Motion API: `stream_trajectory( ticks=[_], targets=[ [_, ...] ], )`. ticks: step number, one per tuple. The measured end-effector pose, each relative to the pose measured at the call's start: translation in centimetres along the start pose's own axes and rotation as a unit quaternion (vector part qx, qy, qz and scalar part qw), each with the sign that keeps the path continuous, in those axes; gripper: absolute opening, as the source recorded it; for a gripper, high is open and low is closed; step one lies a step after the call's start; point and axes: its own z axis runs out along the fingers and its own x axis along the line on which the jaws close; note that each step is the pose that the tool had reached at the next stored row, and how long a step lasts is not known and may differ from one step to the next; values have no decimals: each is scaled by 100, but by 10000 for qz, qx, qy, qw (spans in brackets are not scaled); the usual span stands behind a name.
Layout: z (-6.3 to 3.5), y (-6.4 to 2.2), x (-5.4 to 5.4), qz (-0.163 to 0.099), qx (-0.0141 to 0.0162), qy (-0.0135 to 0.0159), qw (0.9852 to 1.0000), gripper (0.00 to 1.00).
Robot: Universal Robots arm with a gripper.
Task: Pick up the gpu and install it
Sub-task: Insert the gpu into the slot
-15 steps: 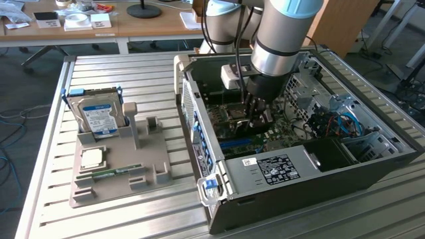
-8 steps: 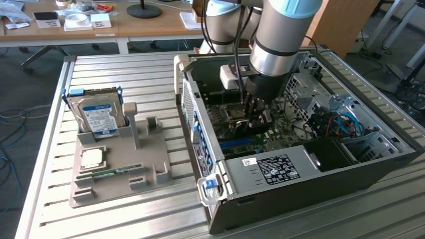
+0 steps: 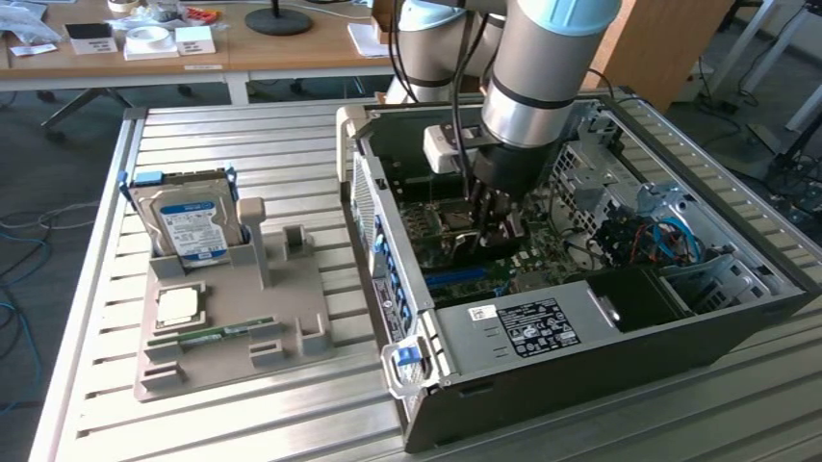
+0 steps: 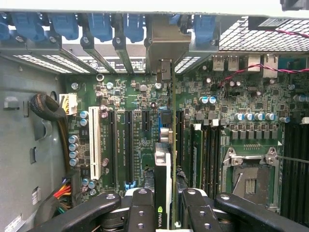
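A slatted metal table (image 3: 231, 423) was seen, and on it, at the exterior view's right, an open computer case (image 3: 617, 356) was laid on its side. The arm (image 3: 546, 77) was lowered from above into the case. At the exterior view's left, well apart from the case, a grey holder (image 3: 231, 366) was placed, in which a hard drive (image 3: 192, 226) was stood upright at the far end and a memory stick (image 3: 218, 334) was laid at the near end.

Inside the case, the green main board (image 4: 140, 96) was seen from the wrist. The graphics card (image 4: 163, 166) was held edge-on over this board, in line with the long slots, and its metal end was turned toward the case wall with the blue clips. It could not be told if its edge was already seated in a slot. The gripper (image 4: 166, 212) was closed on the card, with one finger pressed on each flat face.

The card is judged to be light and stiff, but fragile. It is best gripped by the flat faces near the upper edge, away from the contacts, and pushed evenly.
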Motion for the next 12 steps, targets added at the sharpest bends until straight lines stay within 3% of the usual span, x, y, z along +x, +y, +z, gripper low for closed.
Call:
stream_trajectory(
  ticks=[12],
  targets=[
    [26,1,0,0,0,6,10000,27]
  ],
)
